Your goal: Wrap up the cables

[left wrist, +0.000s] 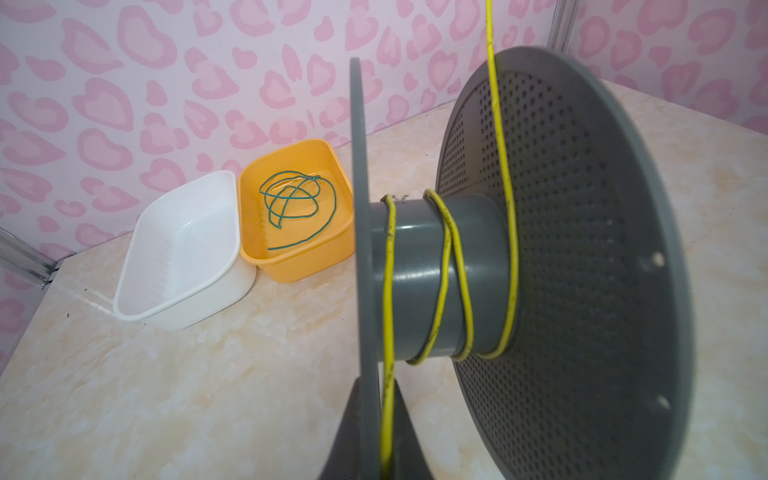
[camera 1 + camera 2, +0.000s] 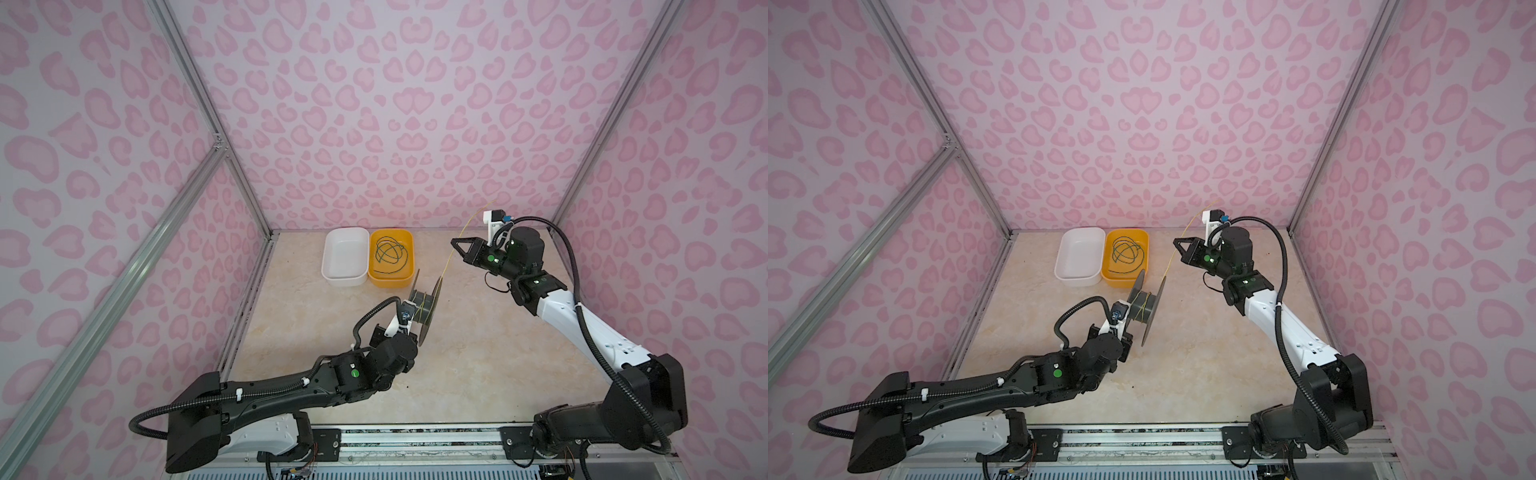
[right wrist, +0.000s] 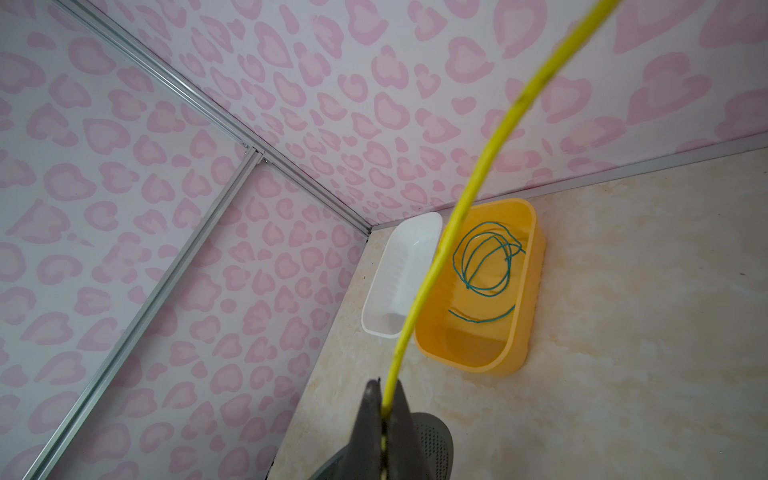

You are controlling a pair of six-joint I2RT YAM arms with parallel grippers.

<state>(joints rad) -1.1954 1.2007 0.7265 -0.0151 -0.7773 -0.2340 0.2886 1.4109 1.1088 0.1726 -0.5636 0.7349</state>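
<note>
Yellow cable (image 1: 514,257): a few loose turns around the hub of the grey reel (image 1: 415,266). Remainder rising off the far flange to the right hand (image 3: 384,415), pinched shut on it above the bench (image 1: 166,395), free tail beyond in the air. Held high and aside, probably to feed further turns under tension.

Left hand (image 1: 374,415): clamped narrow on the near flange, reel carried off the bench, axle roughly level, probably to allow turning. Innermost strand seemingly trapped in the same grip as an anchor.

Green cable (image 1: 297,198): loose coil in the yellow tub (image 1: 299,266), not yet wound.

White tub (image 1: 187,307): touching the yellow tub, empty.
</note>
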